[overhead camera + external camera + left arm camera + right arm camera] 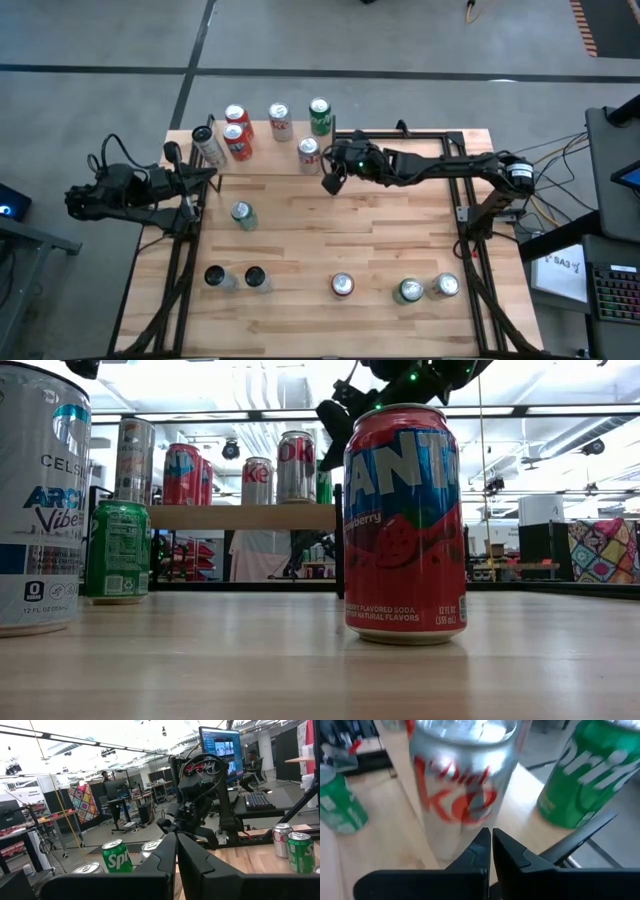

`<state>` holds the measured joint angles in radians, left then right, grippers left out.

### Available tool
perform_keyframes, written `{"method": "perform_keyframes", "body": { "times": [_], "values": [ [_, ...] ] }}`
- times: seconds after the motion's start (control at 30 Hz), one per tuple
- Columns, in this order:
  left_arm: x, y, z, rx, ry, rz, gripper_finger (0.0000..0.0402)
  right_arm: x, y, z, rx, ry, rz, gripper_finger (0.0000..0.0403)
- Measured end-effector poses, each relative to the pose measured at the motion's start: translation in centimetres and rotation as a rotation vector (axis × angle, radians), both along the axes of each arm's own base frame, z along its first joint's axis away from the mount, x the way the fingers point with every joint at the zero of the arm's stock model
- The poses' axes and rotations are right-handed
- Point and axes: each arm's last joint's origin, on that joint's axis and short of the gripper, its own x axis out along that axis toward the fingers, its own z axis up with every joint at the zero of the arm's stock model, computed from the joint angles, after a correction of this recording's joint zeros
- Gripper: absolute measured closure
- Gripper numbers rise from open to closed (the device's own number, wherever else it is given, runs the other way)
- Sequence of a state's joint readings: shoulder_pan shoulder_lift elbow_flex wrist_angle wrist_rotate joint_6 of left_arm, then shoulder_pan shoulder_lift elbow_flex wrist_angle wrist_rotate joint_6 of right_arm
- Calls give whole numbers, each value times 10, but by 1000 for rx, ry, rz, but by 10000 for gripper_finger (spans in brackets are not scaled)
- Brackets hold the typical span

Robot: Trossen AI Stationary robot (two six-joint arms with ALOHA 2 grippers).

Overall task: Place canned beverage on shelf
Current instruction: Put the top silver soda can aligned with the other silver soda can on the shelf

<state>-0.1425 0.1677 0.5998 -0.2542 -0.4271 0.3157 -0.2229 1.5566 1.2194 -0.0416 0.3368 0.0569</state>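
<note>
Left arm: folded at the tabletop's left edge, waiting.
Left gripper (208,176): fingers closed together, empty.
Right arm: stretched leftward across the far side.
Right gripper (331,184): fingers closed, empty.

1. Shelf (262,150): one, at the far edge of the tabletop (330,255).
2. Cans on the shelf: six, being two red (238,118), two silver with red lettering (281,120), one green (320,115), one tall and pale (208,146).
3. Cans on the tabletop: six, being one alone near the left side (242,214), two dark-topped (214,276), one with a red rim (343,286), two at the near right (410,291).
4. Arms: two, each with one pincer, left (210,177) and right (331,183).
</note>
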Motion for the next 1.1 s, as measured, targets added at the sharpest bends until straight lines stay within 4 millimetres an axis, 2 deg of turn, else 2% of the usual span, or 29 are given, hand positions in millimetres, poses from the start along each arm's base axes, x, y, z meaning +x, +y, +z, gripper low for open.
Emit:
{"method": "perform_keyframes", "body": {
  "times": [0.27, 0.47, 0.9, 1.1],
  "values": [
    [0, 0, 1, 7, -6, 1, 402, 5, -2, 1, -34, -42, 8, 394],
    [0, 0, 1, 10, -5, 2, 402, 18, -5, -14, -29, -8, 12, 394],
    [0, 0, 1, 10, -6, 2, 402, 42, -8, -12, -36, -20, 65, 394],
    [0, 0, 1, 8, -12, 2, 402, 43, -7, -8, -41, -25, 82, 394]
  ]
}}
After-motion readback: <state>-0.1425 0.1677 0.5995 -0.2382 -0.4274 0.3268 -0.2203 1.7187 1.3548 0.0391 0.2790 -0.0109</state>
